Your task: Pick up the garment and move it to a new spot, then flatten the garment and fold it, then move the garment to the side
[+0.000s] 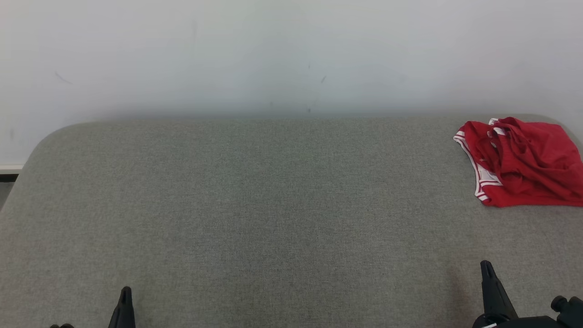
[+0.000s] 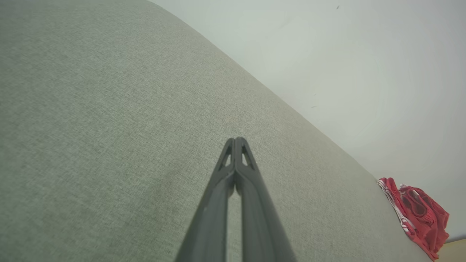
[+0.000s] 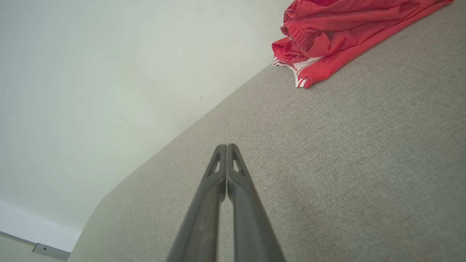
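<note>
A crumpled red garment (image 1: 524, 161) with white striped trim lies at the far right of the grey fabric surface (image 1: 273, 205), near its back edge. It also appears as the red garment (image 2: 418, 214) low at the right of the left wrist view and as the red garment (image 3: 342, 32) at the top of the right wrist view. My left gripper (image 1: 125, 291) hovers shut at the front left, its tips (image 2: 236, 140) pressed together over bare fabric. At the front right my right gripper (image 1: 486, 265) is shut too, its tips (image 3: 226, 146) touching, well short of the garment. Neither holds anything.
A pale wall (image 1: 291, 54) rises straight behind the surface. The surface's back left corner (image 1: 50, 136) is rounded, with floor and a baseboard (image 1: 9, 169) beyond it. Wide bare fabric stretches between the grippers and the garment.
</note>
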Tool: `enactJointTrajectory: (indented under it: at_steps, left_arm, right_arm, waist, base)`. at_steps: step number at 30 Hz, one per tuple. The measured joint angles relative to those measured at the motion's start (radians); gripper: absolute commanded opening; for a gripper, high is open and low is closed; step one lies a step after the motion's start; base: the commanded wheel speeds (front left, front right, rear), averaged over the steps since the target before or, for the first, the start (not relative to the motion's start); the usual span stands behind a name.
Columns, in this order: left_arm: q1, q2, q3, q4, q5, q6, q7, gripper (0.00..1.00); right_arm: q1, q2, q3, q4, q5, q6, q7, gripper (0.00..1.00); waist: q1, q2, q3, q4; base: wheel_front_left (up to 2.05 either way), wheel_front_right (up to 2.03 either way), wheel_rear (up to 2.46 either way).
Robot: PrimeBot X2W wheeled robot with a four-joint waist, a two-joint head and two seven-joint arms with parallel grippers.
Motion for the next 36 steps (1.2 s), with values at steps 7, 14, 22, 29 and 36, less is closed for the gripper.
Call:
enactJointTrajectory:
  at_steps: [7,14,22,29,36]
  left_arm:
    - [-0.015,-0.011,0.013,0.003,-0.081,-0.006,0.026,0.00]
    - [-0.031,-0.019,0.025,0.005,-0.168,-0.012,0.048,0.00]
    - [-0.042,-0.030,0.040,0.008,-0.251,-0.020,0.071,0.00]
    - [-0.054,-0.038,0.049,0.009,-0.319,-0.028,0.091,0.00]
    - [-0.065,-0.045,0.059,0.011,-0.383,-0.033,0.110,0.00]
  right_arm:
    - [-0.018,0.004,-0.006,0.007,0.092,0.000,0.020,0.00]
    - [-0.036,0.008,-0.012,0.014,0.181,0.000,0.040,0.00]
    - [-0.052,0.011,-0.018,0.022,0.270,0.000,0.058,0.00]
    - [-0.064,0.015,-0.024,0.029,0.346,0.000,0.075,0.00]
    - [-0.078,0.018,-0.029,0.033,0.418,0.000,0.091,0.00]
  waist:
    - [0.0000,0.0000,0.001,-0.001]
    - [0.0000,0.0000,0.002,-0.002]
    - [0.0000,0.0000,0.003,-0.003]
    - [0.0000,0.0000,0.004,-0.004]
    - [0.0000,0.0000,0.005,-0.005]
  base:
    - [0.00,0.00,0.00]
    - [0.00,0.00,0.00]
    - [0.00,0.00,0.00]
    - [0.00,0.00,0.00]
    - [0.00,0.00,0.00]
